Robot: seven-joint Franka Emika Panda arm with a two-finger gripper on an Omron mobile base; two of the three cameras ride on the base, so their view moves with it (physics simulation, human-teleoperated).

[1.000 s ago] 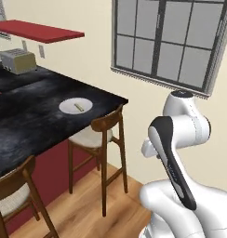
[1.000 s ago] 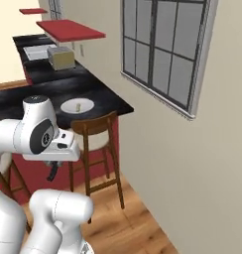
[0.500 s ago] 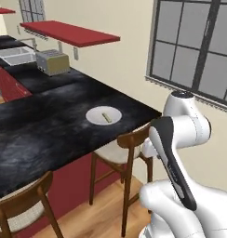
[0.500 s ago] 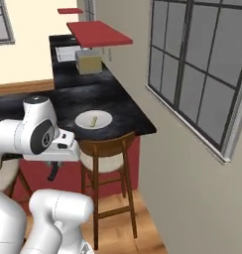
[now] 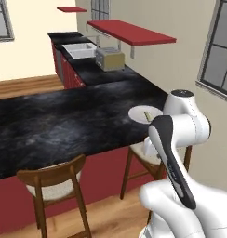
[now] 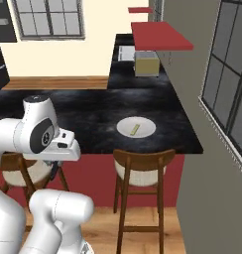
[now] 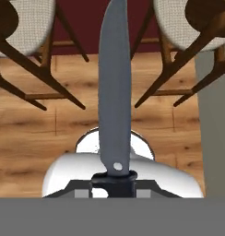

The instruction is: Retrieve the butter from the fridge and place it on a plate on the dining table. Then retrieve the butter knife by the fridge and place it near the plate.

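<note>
Two fingers of the end effector (image 7: 115, 179) are sitting nearly closed, clamping the knife (image 7: 114, 87) at its handle end; the blade is running straight out from the tips, away from the camera. In the hand view the end effector is pointing down at the wood floor (image 7: 36, 138), with two chairs (image 7: 22, 27) ahead of the knife tip, one to each side, and the red tabletop base (image 7: 91, 20) beyond them.

In the base views the arm is standing folded low in front of the tabletop (image 5: 64, 125); the end effector itself is showing in the right base view, with its fingers holding the knife.

Plate (image 6: 136, 127) is lying on the tabletop near its window-side end, above and well ahead of the end effector, apart from it. Butter (image 6: 135, 129) is resting on the plate, a small pale stick lying roughly across the middle. Same plate (image 5: 144, 114) and butter (image 5: 146, 115) are showing in the left base view, just behind the arm's elbow joint.

Farther off along the tabletop, a toaster (image 5: 110, 58) is sitting under a red shelf (image 5: 129, 31), with a sink (image 5: 79, 49) beyond it. Knife is not touching the tabletop or the plate.
</note>
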